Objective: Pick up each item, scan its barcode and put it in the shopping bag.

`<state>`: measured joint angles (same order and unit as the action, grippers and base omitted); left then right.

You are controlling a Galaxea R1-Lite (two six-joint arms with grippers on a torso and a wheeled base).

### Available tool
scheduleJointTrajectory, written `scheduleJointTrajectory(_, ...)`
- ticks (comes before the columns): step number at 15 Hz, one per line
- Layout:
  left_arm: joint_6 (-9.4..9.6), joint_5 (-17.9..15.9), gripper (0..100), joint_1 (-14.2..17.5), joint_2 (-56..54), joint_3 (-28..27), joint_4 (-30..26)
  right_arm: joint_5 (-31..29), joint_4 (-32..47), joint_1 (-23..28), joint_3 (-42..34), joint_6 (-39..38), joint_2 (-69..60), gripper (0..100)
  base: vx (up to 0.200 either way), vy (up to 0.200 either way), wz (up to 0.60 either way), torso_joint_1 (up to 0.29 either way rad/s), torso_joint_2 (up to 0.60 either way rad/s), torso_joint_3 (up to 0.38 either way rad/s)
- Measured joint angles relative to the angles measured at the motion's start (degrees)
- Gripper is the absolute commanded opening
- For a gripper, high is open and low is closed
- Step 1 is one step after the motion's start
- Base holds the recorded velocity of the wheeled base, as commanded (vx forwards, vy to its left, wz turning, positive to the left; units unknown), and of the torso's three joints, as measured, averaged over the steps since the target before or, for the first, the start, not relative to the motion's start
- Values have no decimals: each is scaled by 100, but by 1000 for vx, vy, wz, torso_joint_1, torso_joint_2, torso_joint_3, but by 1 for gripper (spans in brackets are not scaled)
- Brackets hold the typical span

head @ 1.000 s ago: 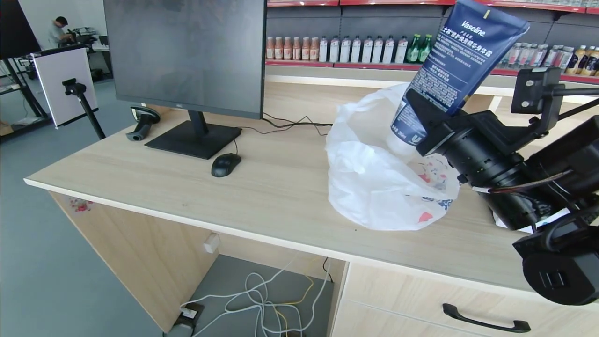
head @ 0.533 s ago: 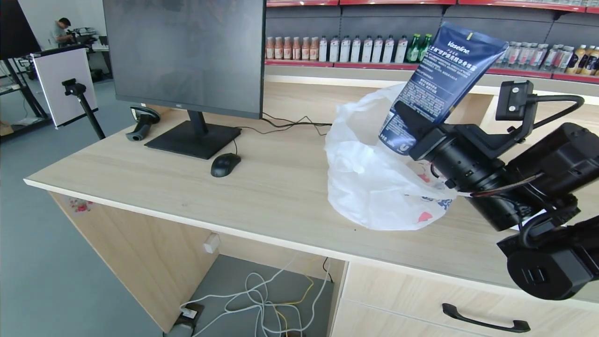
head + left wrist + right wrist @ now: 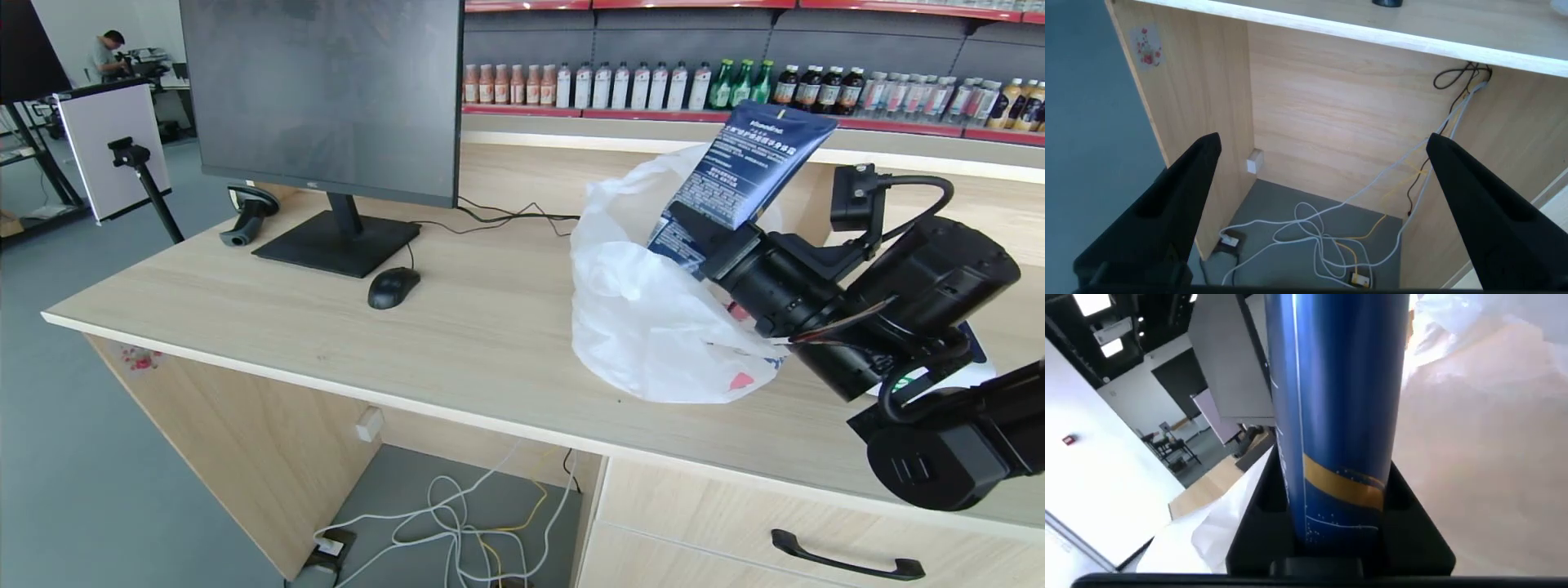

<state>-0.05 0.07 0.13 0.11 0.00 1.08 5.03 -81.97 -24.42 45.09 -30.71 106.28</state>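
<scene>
A dark blue lotion tube with white print stands tilted, cap end down inside the mouth of the white plastic shopping bag on the desk. My right gripper is shut on the tube's lower part at the bag's opening. In the right wrist view the blue tube runs between the black fingers, with the bag's white film around it. My left gripper is held open in front of the desk, at about table-top height, facing the floor cables, with nothing between its fingers. A black handheld barcode scanner sits on its stand at the desk's far left.
A monitor and a black mouse occupy the desk's left half. Cables trail behind the bag. Shelves of bottles line the back wall. A drawer handle lies below the desk edge. Loose wires cover the floor under the desk.
My right gripper has lowered the blue tube steadily, bringing its cap end down into the bag's mouth. The left arm and the bag have stayed put.
</scene>
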Motion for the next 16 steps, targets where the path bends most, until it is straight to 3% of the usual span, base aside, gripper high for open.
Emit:
scheduleJointTrajectory(5, 18, 0, 100, -2, 0, 0, 13, 189, 711, -20, -11, -692, 33, 0, 0, 0, 0, 0, 0, 0)
scheduleJointTrajectory(11, 23, 0, 100, -2, 0, 0, 13, 315, 983, -20, -87, -741, 144, 0, 0, 0, 0, 0, 0, 0)
scheduleJointTrajectory(16, 23, 0, 100, -2, 0, 0, 11, 336, 2071, -16, 449, -734, 130, 0, 0, 0, 0, 0, 0, 0)
